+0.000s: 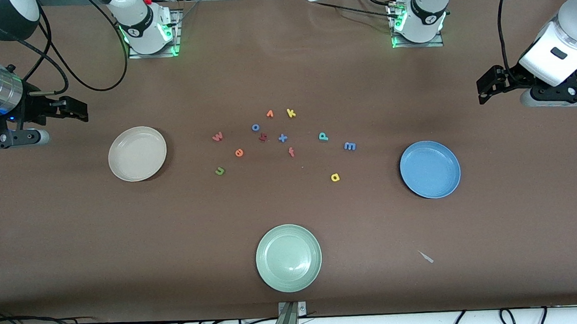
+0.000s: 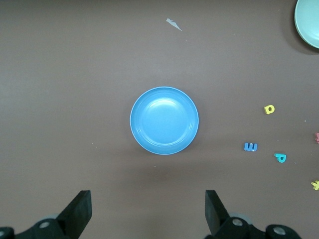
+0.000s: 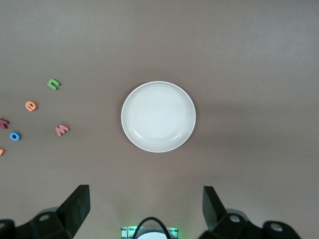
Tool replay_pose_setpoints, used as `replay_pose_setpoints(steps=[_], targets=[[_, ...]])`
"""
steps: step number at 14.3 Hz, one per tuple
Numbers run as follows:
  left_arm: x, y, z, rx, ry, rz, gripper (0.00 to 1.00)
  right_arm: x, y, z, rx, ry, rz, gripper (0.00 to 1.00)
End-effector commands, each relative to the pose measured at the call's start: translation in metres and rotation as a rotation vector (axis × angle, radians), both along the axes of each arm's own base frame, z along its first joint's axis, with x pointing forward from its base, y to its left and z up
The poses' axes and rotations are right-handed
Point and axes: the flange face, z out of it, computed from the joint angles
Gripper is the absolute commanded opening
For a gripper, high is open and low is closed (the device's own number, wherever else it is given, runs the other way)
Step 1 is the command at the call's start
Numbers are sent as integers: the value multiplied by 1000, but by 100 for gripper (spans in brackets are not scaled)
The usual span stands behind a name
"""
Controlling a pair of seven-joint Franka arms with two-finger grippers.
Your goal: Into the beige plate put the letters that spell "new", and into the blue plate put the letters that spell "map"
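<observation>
A: Where are the letters?
B: On the table between the plates. Green n (image 1: 220,171), orange e (image 1: 239,153) and pinkish-red w (image 1: 217,136) lie toward the beige plate (image 1: 137,154); teal p (image 1: 322,136), blue m (image 1: 349,146) and yellow a (image 1: 335,177) toward the blue plate (image 1: 429,169).
A: And the grippers?
B: The left gripper (image 2: 148,211) is over the table's left-arm end, the right gripper (image 3: 146,209) over its right-arm end. Wrist views show both with fingers spread wide, holding nothing. Only the front view shows the whole pale green plate (image 1: 288,257).
</observation>
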Motion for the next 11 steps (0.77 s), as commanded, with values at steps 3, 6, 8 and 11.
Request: replay_pose_setpoints(steps=[3,6,8,11], targets=[[2,0,2,0,18,-19,100,0,11,-1,12,11,6,100],[2,-3,1,0,18,-24,100,2,10,-10,17,32,26,100],[6,-7,-8,0,34,-31,100,2,11,-10,17,32,27,100],[20,-54,-58,10,117,-89,100,4,12,-16,16,43,32,100]])
